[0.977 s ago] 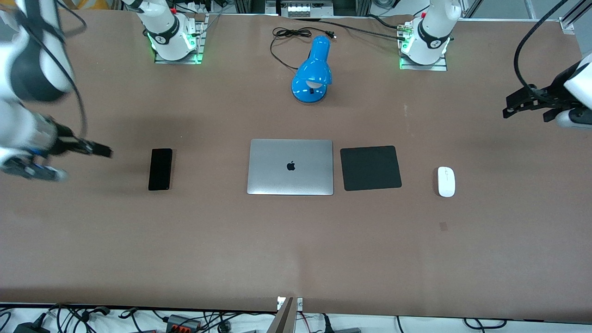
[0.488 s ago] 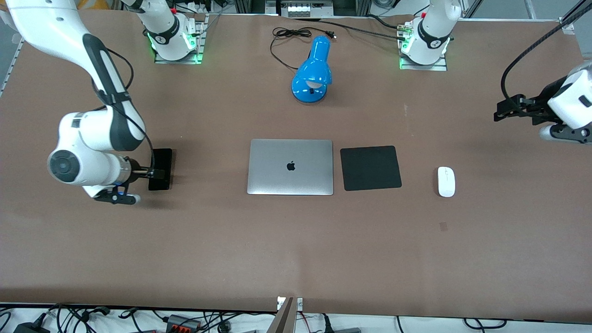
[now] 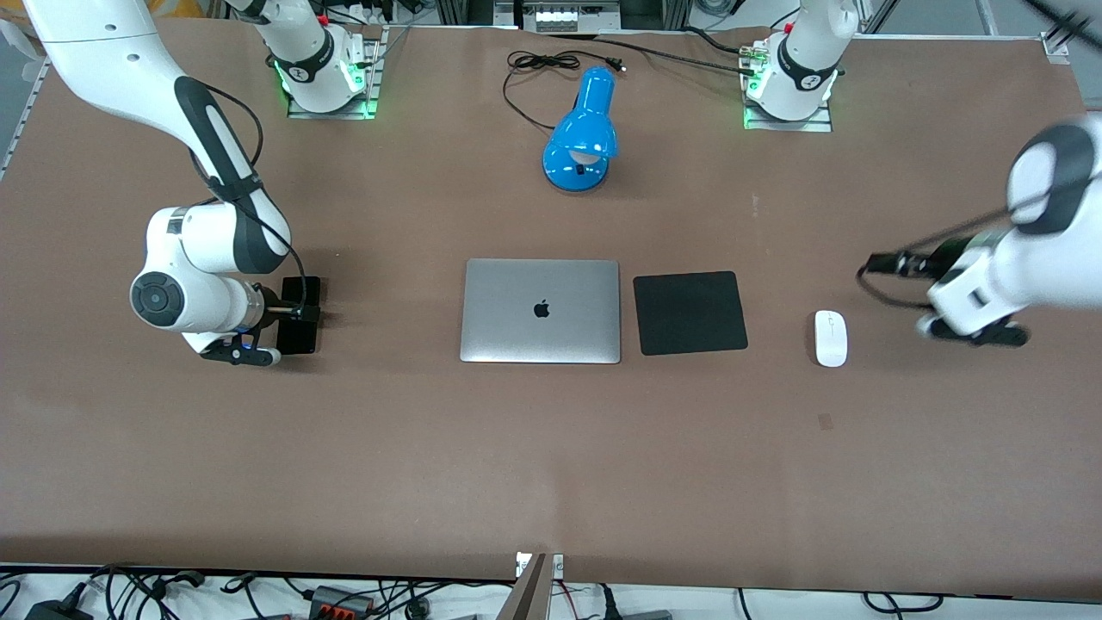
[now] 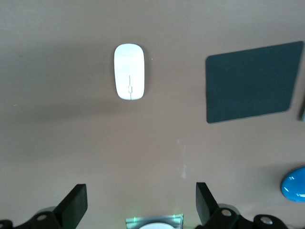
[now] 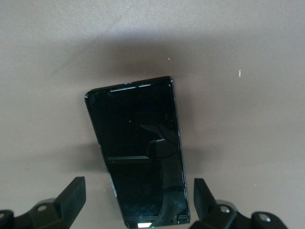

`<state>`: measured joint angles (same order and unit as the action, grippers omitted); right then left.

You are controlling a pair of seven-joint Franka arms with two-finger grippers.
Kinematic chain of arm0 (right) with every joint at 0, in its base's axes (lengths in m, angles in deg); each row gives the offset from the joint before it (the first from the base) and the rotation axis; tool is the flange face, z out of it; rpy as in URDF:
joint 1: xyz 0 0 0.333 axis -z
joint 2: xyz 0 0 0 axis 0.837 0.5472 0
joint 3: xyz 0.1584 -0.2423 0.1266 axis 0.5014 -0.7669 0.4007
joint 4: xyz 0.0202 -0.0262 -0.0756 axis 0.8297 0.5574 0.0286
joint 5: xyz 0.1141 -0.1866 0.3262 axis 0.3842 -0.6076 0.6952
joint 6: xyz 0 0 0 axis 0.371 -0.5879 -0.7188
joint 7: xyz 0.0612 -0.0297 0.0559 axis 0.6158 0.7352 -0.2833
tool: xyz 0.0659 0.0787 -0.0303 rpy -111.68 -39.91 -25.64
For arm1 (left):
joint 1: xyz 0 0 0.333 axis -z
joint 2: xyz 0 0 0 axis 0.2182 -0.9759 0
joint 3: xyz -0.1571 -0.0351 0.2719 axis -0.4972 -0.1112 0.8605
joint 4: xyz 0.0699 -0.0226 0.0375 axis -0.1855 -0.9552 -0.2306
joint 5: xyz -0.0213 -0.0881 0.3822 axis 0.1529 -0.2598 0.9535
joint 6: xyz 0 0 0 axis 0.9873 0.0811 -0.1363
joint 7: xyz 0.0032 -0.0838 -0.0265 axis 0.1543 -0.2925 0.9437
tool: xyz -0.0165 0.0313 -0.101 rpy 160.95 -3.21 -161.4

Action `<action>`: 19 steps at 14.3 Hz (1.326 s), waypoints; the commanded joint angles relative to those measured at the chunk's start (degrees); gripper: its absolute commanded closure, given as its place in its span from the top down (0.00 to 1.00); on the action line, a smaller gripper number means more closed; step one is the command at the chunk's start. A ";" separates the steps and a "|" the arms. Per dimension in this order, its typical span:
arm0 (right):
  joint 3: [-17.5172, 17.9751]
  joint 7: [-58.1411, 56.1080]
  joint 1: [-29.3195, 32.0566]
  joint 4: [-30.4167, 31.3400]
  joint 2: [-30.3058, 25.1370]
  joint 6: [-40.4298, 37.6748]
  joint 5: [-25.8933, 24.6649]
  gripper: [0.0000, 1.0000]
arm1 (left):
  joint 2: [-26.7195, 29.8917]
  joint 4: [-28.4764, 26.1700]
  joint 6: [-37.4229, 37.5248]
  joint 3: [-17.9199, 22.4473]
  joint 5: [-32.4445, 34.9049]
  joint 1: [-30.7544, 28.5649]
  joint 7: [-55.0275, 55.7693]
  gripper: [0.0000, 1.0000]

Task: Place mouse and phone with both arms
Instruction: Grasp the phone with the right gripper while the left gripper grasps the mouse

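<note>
The black phone [image 3: 309, 289] lies flat on the table toward the right arm's end. My right gripper [image 3: 297, 314] hangs low over it and is open. In the right wrist view the phone [image 5: 136, 143] lies between the two fingers [image 5: 71, 196], which touch nothing. The white mouse [image 3: 831, 337] lies toward the left arm's end, beside the black mat [image 3: 690, 313]. My left gripper [image 3: 887, 263] is over bare table beside the mouse, open and empty. In the left wrist view the mouse [image 4: 129, 71] lies well ahead of the spread fingers [image 4: 74, 207].
A closed silver laptop [image 3: 541, 311] lies mid-table between the phone and the mat. A blue desk lamp [image 3: 584, 129] with a black cord stands farther from the front camera, between the arm bases. The mat [image 4: 250, 81] and lamp [image 4: 294, 184] also show in the left wrist view.
The right arm has swung in from the table's end and come down over the phone. The left arm has swung down toward the mouse. Phone and mouse have not moved.
</note>
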<state>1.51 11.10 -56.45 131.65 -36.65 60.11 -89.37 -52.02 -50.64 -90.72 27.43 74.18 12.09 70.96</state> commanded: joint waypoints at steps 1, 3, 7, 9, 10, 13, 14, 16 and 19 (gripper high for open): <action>0.04 1.04 -0.02 1.20 0.06 1.79 -2.17 1.00 | -3.73 -1.13 -7.69 0.18 1.25 0.16 3.55 1.00; 0.04 1.13 -0.11 1.89 0.42 3.27 -3.31 1.00 | -2.61 -8.41 -18.58 0.09 1.78 0.16 3.83 1.00; 0.04 1.22 0.07 2.78 0.68 4.69 -3.41 1.00 | -2.86 -17.30 -37.85 0.09 7.37 0.51 3.57 1.00; 0.04 1.22 0.07 2.87 0.94 4.95 -3.41 1.00 | -3.21 -22.39 -44.53 -0.08 9.07 0.08 3.14 1.00; 0.04 1.13 0.07 3.04 0.95 5.13 -3.41 1.00 | -3.65 -25.99 -49.52 -0.17 9.16 0.25 2.78 1.00; 0.04 1.22 0.24 3.48 1.21 5.92 -3.41 1.00 | -4.62 -32.43 -60.97 -0.43 9.16 0.61 1.38 1.00; 0.04 1.22 0.24 3.74 1.21 6.18 -3.41 1.00 | -5.14 -32.44 -61.17 -0.43 9.16 0.34 1.37 1.00; 0.04 1.22 0.24 4.27 1.30 7.15 -3.41 1.00 | -5.50 -32.35 -61.35 -0.43 9.16 0.60 1.37 1.00; 0.04 1.13 0.16 5.33 1.30 9.08 -3.41 1.00 | -5.85 -32.09 -61.44 -0.43 9.16 0.34 1.37 1.00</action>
<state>1.37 11.13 -56.42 135.69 -35.15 67.17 -91.59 -58.22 -82.48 -151.60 27.01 82.10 12.70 73.08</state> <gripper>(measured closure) 0.000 0.000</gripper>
